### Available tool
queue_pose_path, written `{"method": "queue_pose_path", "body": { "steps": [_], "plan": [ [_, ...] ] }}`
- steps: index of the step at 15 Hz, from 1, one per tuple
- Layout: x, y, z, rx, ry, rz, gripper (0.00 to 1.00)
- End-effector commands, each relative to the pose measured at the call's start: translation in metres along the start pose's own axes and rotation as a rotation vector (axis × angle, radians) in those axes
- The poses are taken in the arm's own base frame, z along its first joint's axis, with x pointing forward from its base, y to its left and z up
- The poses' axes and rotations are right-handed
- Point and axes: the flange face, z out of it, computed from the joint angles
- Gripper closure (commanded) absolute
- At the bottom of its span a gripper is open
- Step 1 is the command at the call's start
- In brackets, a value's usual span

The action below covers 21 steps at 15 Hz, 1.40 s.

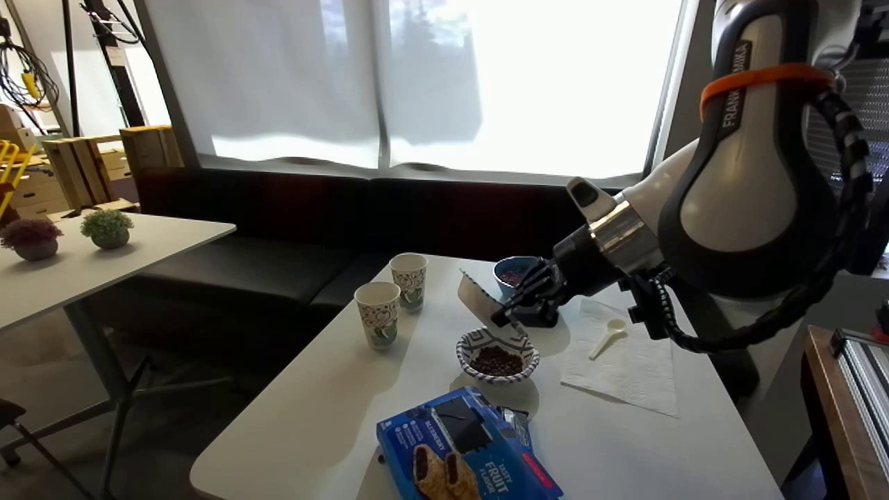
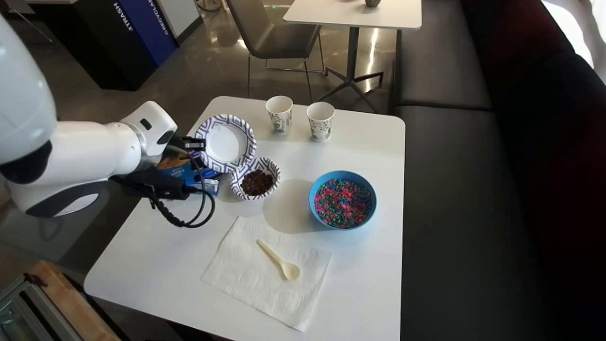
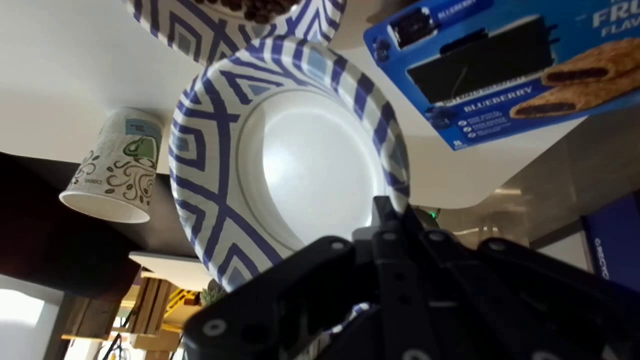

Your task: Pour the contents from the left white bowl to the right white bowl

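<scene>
The left white bowl is held up and tipped steeply on its side, with a bold blue-and-white rim. Its inside looks empty in an exterior view and in the wrist view. My gripper is shut on its rim, also in an exterior view. The right white bowl stands upright on the table just below the held bowl's lower edge. It holds small dark brown pieces. Its patterned wall also shows in the wrist view. Whether the two bowls touch cannot be told.
A blue bowl of coloured pieces stands near the bowls. Two paper cups stand along the table edge. A blue snack box with a small packet lies beside the right bowl. A spoon lies on a napkin.
</scene>
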Motion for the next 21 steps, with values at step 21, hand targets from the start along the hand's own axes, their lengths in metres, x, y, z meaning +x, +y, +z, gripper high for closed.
{"method": "queue_pose_path", "body": {
  "steps": [21],
  "plan": [
    [0.037,0.000,0.036,-0.066,-0.335,-0.407,0.99]
  ]
}}
